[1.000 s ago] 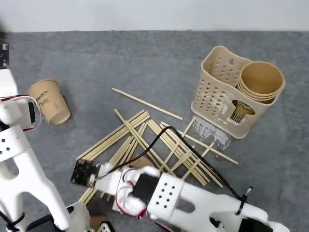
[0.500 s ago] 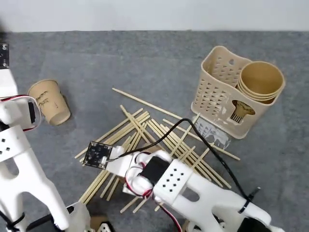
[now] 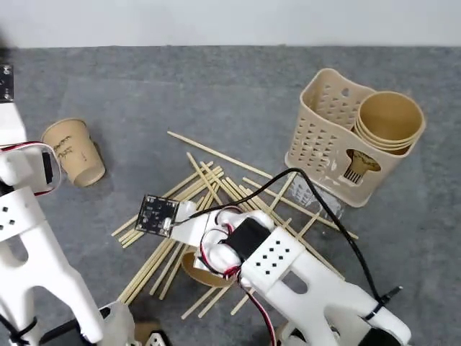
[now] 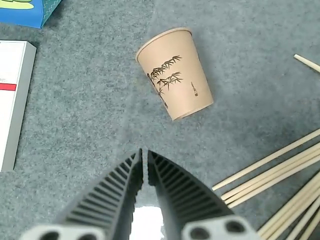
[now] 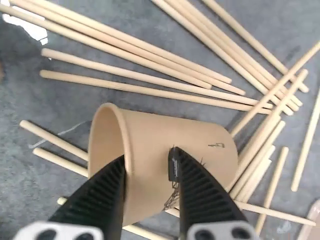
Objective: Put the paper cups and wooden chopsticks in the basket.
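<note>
Gripping a tipped cup

The right arm [image 3: 281, 263] had pushed deeper into the round wooden chopsticks [image 3: 245, 198], shifting them. Its wrist view showed the right gripper [image 5: 147, 162] pinching the thin wall of a tipped paper cup [image 5: 200, 150]. The left gripper [image 4: 144, 155], nearly closed and empty, hung near a second cup [image 4: 175, 75], far from the perforated basket [image 3: 317, 137].

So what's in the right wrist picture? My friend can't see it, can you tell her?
The black right gripper clamps the wall of a tan paper cup lying on its side, near its rim. Long pale wooden chopsticks lie scattered around and under the cup on the grey fuzzy table.
</note>
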